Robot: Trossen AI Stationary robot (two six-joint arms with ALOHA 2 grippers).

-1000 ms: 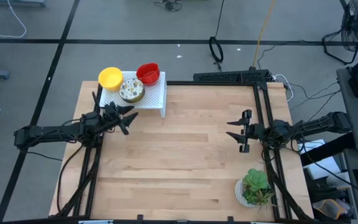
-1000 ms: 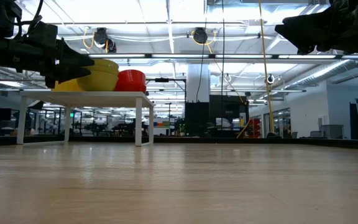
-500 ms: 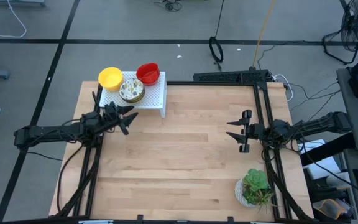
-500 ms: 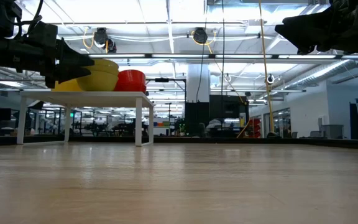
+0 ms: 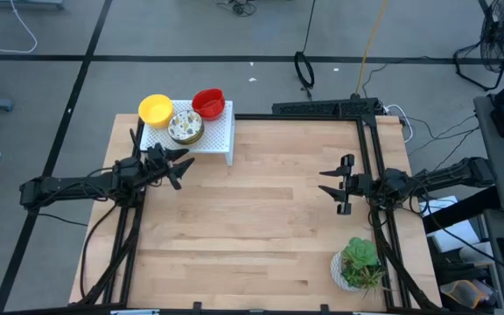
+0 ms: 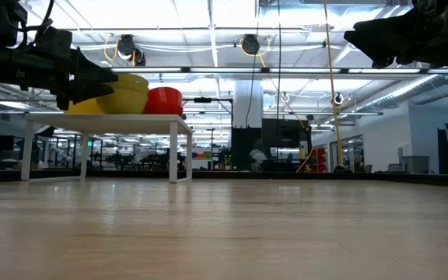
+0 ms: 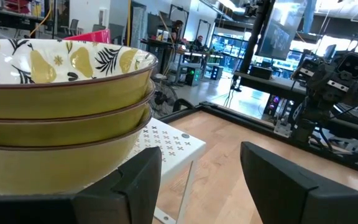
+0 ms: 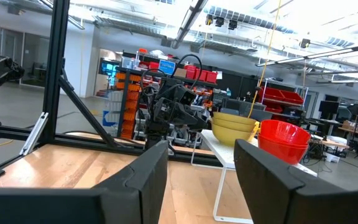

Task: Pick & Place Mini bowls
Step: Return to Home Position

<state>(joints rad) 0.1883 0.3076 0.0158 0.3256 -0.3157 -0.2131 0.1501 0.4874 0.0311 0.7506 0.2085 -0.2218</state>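
Note:
Three stacks of mini bowls stand on a small white perforated rack (image 5: 214, 137) at the table's far left: plain yellow (image 5: 156, 108), white-patterned inside with olive-yellow outside (image 5: 185, 128), and red (image 5: 208, 102). My left gripper (image 5: 180, 168) is open, hovering just near-side of the rack, level with the patterned stack (image 7: 61, 106), fingers apart beside it and touching nothing. My right gripper (image 5: 327, 184) is open above the table's right-centre, facing the rack; the patterned stack (image 8: 235, 127) and the red stack (image 8: 283, 140) are far ahead of it.
A green potted plant (image 5: 358, 264) in a patterned pot stands at the near right corner. Bare wood fills the middle of the table (image 5: 252, 227). The rack stands on thin white legs (image 6: 173, 152). A black frame rail (image 5: 326, 108) runs along the far right edge.

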